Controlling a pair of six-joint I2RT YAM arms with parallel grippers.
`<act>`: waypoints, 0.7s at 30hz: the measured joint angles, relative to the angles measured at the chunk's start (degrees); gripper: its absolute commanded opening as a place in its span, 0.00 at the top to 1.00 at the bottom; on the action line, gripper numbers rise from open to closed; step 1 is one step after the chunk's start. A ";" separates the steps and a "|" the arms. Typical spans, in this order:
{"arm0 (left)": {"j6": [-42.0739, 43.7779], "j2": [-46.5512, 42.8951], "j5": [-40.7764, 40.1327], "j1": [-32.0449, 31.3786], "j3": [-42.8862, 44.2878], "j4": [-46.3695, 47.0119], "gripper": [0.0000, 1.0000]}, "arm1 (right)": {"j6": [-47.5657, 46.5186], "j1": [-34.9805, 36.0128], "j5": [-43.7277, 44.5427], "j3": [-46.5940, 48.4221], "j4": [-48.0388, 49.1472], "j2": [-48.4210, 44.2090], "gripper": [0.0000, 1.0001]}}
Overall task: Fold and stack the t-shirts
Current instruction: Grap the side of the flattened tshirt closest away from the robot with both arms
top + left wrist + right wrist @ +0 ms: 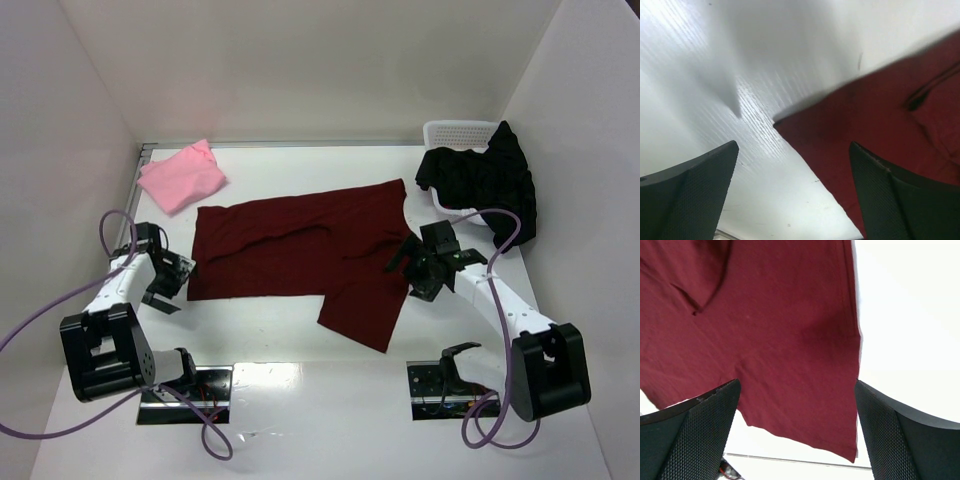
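A dark maroon t-shirt lies spread flat across the middle of the table, one sleeve reaching toward the near edge. My left gripper hovers open over its left corner, nothing between the fingers. My right gripper hangs open above the shirt's right side, empty. A folded light pink t-shirt rests at the back left. A black t-shirt is draped over the basket at the back right.
A white mesh basket stands in the back right corner under the black cloth. White walls close in the table on three sides. Purple cables loop beside both arm bases at the near edge.
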 measured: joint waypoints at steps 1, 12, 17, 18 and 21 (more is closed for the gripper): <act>-0.46 0.20 -0.28 0.00 -0.28 0.09 0.05 | 0.63 0.00 -0.46 -0.96 0.35 -0.37 0.00; -1.55 3.80 -1.86 0.00 -0.44 3.37 0.18 | 3.87 0.24 -2.14 -6.03 2.27 -3.82 0.00; -1.44 4.70 -1.73 0.00 -1.14 4.55 0.29 | 4.22 1.92 -2.89 -7.63 2.80 -5.01 0.00; -1.42 4.70 -1.73 0.00 -1.33 4.55 0.33 | 4.26 2.56 -3.21 -8.09 2.82 -5.31 0.00; -1.33 4.70 -1.62 0.00 -1.86 4.63 0.37 | 4.55 5.51 -3.63 -9.44 2.93 -5.86 0.00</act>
